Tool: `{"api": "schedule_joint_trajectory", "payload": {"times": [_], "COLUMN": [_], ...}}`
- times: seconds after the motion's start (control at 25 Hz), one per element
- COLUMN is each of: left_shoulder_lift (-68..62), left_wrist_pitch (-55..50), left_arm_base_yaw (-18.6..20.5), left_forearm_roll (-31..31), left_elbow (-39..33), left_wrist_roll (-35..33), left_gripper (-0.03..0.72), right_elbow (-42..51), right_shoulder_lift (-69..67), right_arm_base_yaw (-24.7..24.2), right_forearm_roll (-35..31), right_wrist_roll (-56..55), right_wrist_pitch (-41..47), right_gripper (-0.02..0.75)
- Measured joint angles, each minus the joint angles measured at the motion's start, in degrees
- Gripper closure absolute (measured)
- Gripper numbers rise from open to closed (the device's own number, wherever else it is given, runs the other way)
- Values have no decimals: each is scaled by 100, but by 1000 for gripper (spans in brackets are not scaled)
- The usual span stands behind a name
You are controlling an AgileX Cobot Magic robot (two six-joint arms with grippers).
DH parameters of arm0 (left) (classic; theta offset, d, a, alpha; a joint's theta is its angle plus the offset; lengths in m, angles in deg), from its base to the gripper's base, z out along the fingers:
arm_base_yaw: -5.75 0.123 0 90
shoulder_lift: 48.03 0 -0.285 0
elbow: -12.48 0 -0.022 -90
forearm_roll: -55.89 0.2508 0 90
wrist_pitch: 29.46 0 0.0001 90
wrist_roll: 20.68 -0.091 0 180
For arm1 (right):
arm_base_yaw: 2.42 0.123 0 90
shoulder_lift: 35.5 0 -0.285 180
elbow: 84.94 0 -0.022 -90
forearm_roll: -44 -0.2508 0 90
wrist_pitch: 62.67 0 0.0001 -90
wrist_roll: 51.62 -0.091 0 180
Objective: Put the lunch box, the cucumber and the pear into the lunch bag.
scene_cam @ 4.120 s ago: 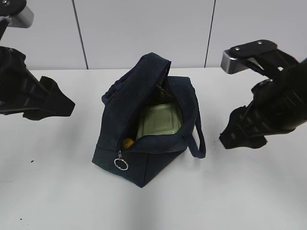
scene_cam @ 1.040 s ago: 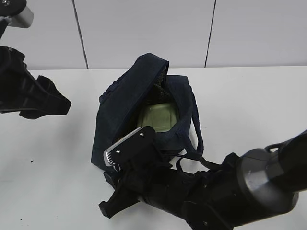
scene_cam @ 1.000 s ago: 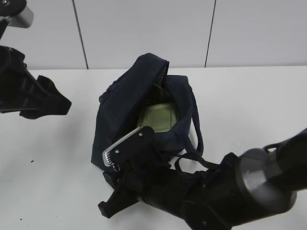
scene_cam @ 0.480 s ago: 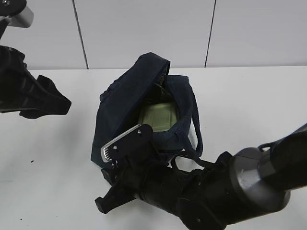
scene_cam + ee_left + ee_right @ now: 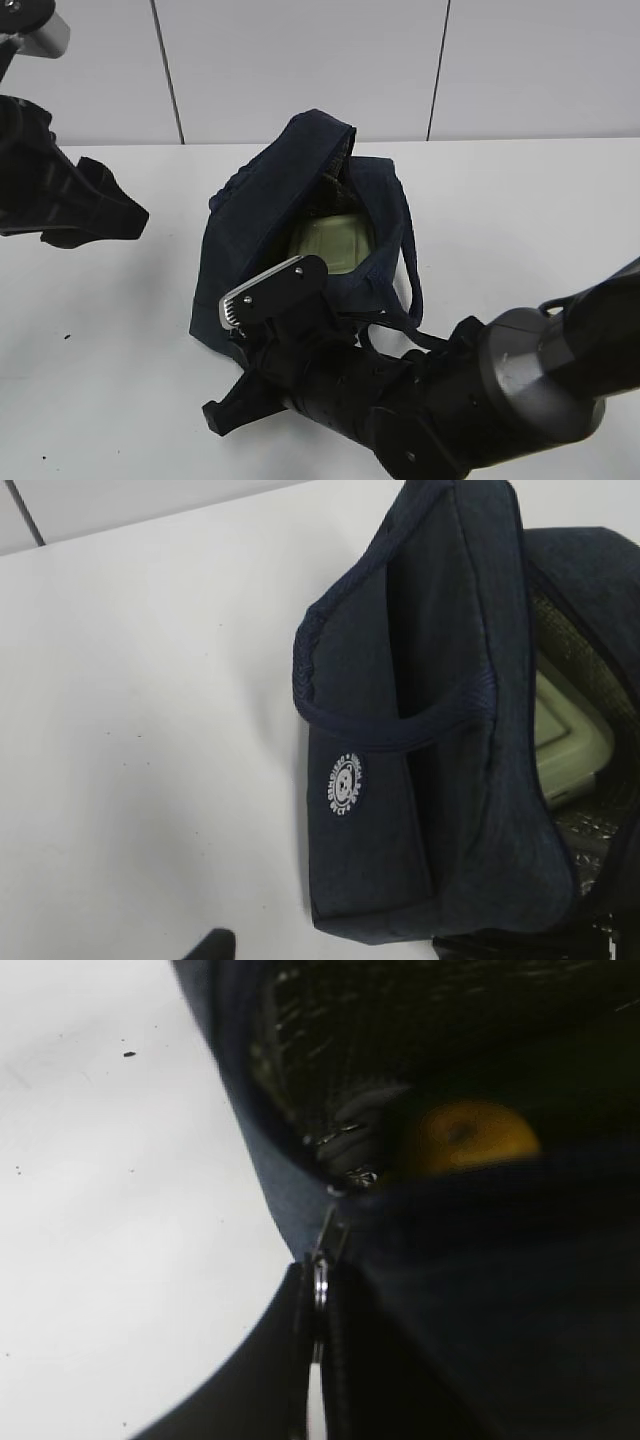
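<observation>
The dark navy lunch bag (image 5: 260,220) stands mid-table with its top gaping. The lunch box (image 5: 330,243) with its pale green lid lies inside, also seen in the left wrist view as the lunch box (image 5: 570,740). The yellow-orange pear (image 5: 470,1135) rests inside the bag near the zipper end. I cannot make out the cucumber. My right gripper (image 5: 318,1285) is shut on the zipper's metal ring pull (image 5: 320,1282) at the bag's near end. The right arm (image 5: 400,400) covers that end in the exterior view. My left gripper (image 5: 105,210) hangs open and empty, left of the bag.
The bag's side with a white round logo (image 5: 345,785) and a loop handle (image 5: 400,730) faces the left wrist camera. Another handle (image 5: 412,285) droops on the bag's right side. White table (image 5: 520,220) lies all round, with a grey wall behind.
The right arm came over from the right to the bag's near end, and its jaws have now closed on the ring pull. The left arm has not moved.
</observation>
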Motion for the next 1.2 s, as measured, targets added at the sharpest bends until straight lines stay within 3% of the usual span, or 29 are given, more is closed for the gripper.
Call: {"api": "schedule_joint_trajectory", "payload": {"times": [0.28, 0.64, 0.8, 0.92, 1.04, 1.2], "left_shoulder_lift": [0, -133, -350, -408, -414, -474], "left_wrist_pitch": [-49, -30, 22, 319, 826, 1293], "left_arm_base_yaw": [0, 0, 0, -33, -216, -515], "left_forearm_roll": [125, 323, 27, -480, -779, -835], "left_elbow": [0, -73, -216, -378, -617, -801], "left_wrist_roll": [0, -291, -832, -1625, -2424, -2982], "left_gripper": [323, 349, 350, 350, 350, 350], "right_elbow": [-11, -1, -1, -21, -71, -69], "right_shoulder_lift": [196, 1870, 2525, 2738, 2773, 2786], "right_arm_base_yaw": [0, 0, 0, 0, 0, 0], "right_forearm_roll": [-41, -71, -225, -246, -246, -246], "right_wrist_roll": [168, 781, 987, 1081, 1104, 1116], "right_wrist_pitch": [619, 2129, 2639, 2996, 3178, 3275], "right_gripper": [732, 732, 732, 732, 732, 732]}}
